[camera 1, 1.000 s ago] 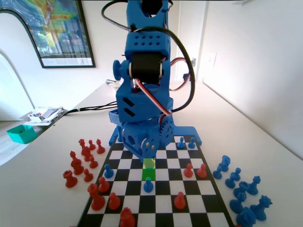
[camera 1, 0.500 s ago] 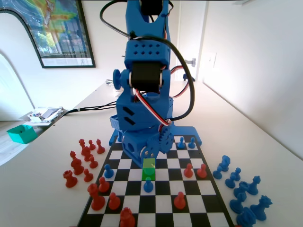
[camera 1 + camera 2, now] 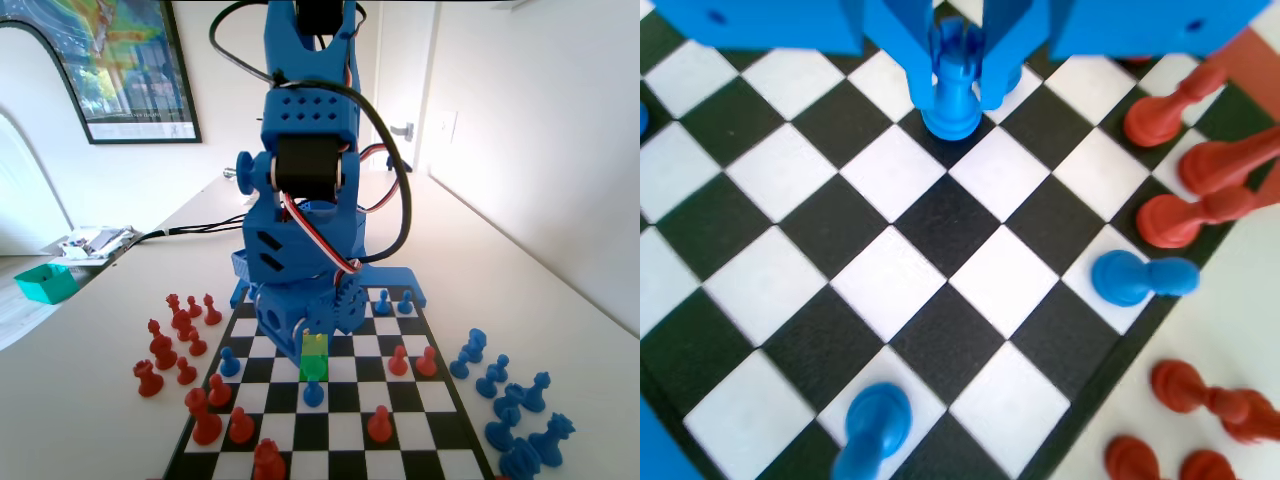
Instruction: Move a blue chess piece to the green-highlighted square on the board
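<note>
In the wrist view my gripper (image 3: 955,95) hangs from the top edge, its jaws pressed against both sides of a blue chess piece (image 3: 953,85) with a notched top. The piece's base sits at a black square of the board (image 3: 890,280). In the fixed view my gripper (image 3: 312,335) is low over the board's (image 3: 440,425) middle, just behind the green-highlighted square (image 3: 314,368). A paler yellow-green tint (image 3: 315,345) lies right under the jaws. A blue pawn (image 3: 314,393) stands one square nearer the camera than the green one.
Red pawns (image 3: 398,360) and another blue pawn (image 3: 229,362) stand on the board. Captured red pieces (image 3: 175,335) cluster off its left side and blue pieces (image 3: 510,400) off its right. The wrist view shows red pieces (image 3: 1190,215) and a blue pawn (image 3: 1135,278) at the right.
The arm has moved only slightly, keeping the gripper low over the board just behind the green square. The pieces on the board have stayed put.
</note>
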